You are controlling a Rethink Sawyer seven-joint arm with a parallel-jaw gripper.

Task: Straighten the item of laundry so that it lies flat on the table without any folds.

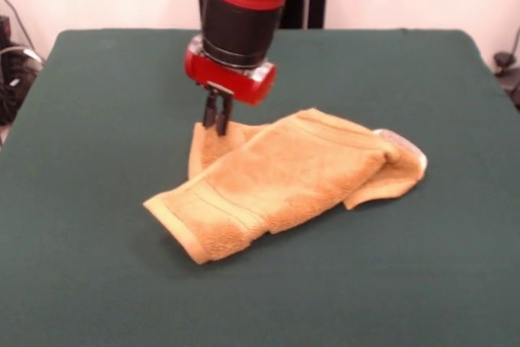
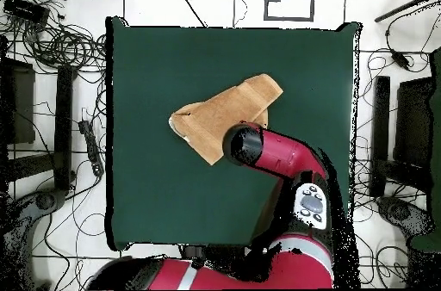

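One soft, limp towel (image 1: 280,180) is lying doubled on the desk (image 1: 97,119), gripper (image 1: 217,123) jaws looking together at its far corner, likely the best hold.

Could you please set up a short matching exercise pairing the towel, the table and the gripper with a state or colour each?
Things:
1. towel
2. table
3. gripper

Descriptions:
A. dark green, covered in cloth
B. narrow black fingers close together, at the towel's far corner
C. orange-tan, folded over itself

Pairs: 1-C, 2-A, 3-B
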